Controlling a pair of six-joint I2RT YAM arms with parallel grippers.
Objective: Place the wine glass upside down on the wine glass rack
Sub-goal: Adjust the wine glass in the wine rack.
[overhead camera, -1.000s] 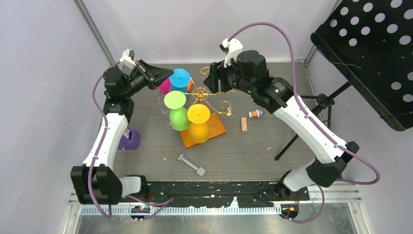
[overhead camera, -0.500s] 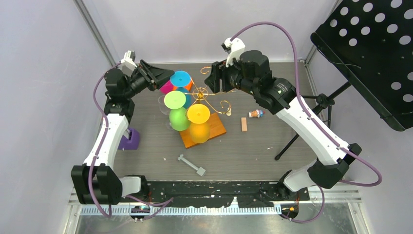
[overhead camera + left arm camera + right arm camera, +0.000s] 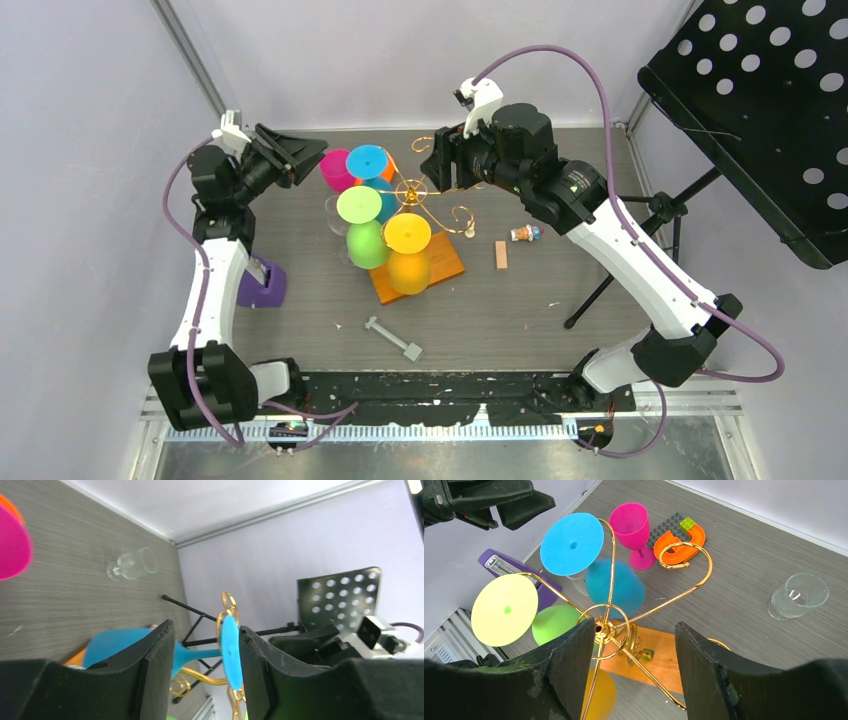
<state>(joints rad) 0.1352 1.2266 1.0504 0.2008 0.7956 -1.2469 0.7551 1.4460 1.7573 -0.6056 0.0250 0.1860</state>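
While three glasses already hang bowl-down on the wine glass rack (image 3: 410, 190), your count of loose stemware on the table (image 3: 500, 320) is not yet nil.

**Done, as it reads:**
- blue glass (image 3: 572, 544) – foot caught in a gold arm on the far side
- green glass (image 3: 359, 204) – hung on the left
- yellow glass (image 3: 408, 233) – hung at the near side, over the orange base

**Left, by my judgement:**
- pink glass (image 3: 631, 530) – upright on the table, just beside the rack on its far left
- clear glass (image 3: 798, 596) – also on the table, well apart on the right; whether it is part of your job I cannot tell
- two curled arms on the right look free

**Pincers:**
- left pincer (image 3: 300, 155) – jaws wide apart, nothing between them, just left of the pink glass and apart from it
- right pincer (image 3: 634, 640) – jaws spread wide, nothing held, hovering above the rack's hub

**Clutter:**
- orange horseshoe piece (image 3: 679, 545) on a grey brick plate (image 3: 669, 522), just to the right of the pink glass
- purple tool (image 3: 263, 285), grey bar (image 3: 393, 338), wooden block (image 3: 501, 255) and small bottle (image 3: 525, 233), all clear of the rack
- black music stand (image 3: 760, 100) with its legs on the table

**In your way:** the blue foot sits close over the pink glass, so lift with care. The right pincer also crowds the space above the hub.
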